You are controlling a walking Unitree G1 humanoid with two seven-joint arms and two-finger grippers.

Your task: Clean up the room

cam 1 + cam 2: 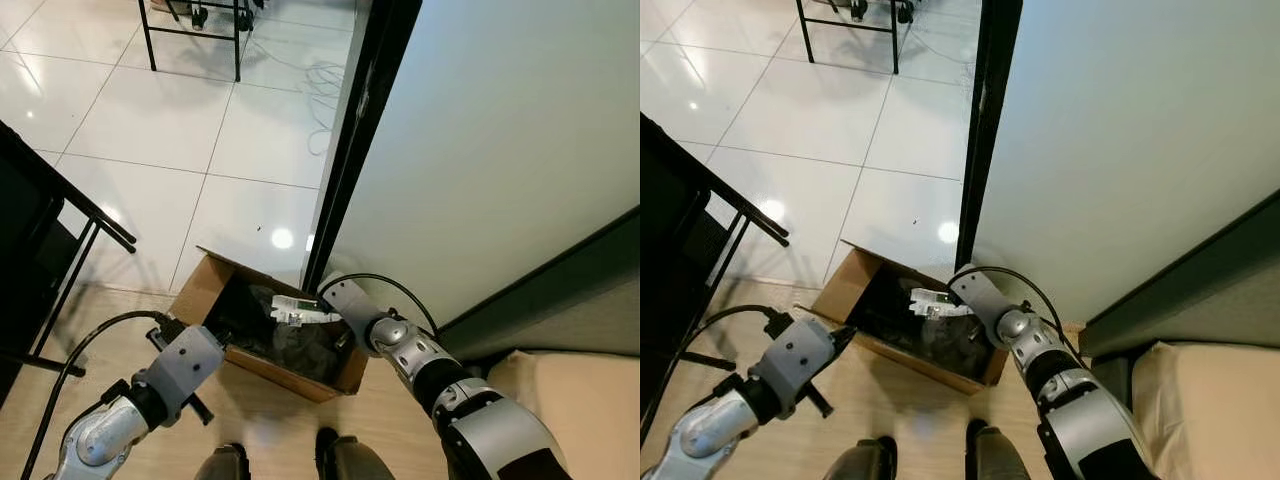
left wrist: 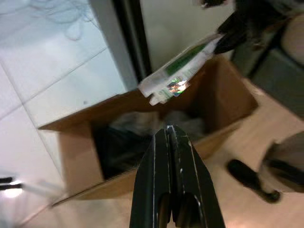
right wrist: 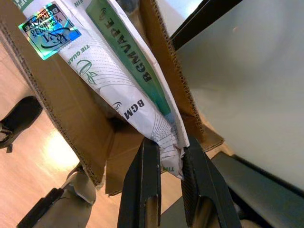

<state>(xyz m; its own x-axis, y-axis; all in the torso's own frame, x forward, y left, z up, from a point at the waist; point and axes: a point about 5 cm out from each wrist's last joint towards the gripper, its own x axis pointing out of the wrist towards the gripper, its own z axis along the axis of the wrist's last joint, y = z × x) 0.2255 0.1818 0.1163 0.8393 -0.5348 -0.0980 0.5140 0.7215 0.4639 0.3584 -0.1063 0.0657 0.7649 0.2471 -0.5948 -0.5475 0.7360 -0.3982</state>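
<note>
An open cardboard box (image 1: 205, 283) sits on the floor at my feet, with dark and pale rubbish inside. My right gripper (image 3: 165, 154) is shut on a white and green packet (image 3: 121, 80), held above the box (image 3: 42, 90). The same packet (image 1: 298, 308) hangs over the box's far right part in the left eye view. My left gripper (image 2: 171, 137) is shut with nothing in it, just outside the box's near left side (image 2: 78, 164). The packet (image 2: 178, 76) shows above the opening in the left wrist view.
A dark door frame (image 1: 345, 150) and a pale wall (image 1: 500, 150) rise right behind the box. A black folding stand (image 1: 60, 250) is at the left. A metal-legged frame (image 1: 195, 30) and a cable (image 1: 325, 95) lie on the white tiles further off. A beige cushion (image 1: 580, 400) is at the right.
</note>
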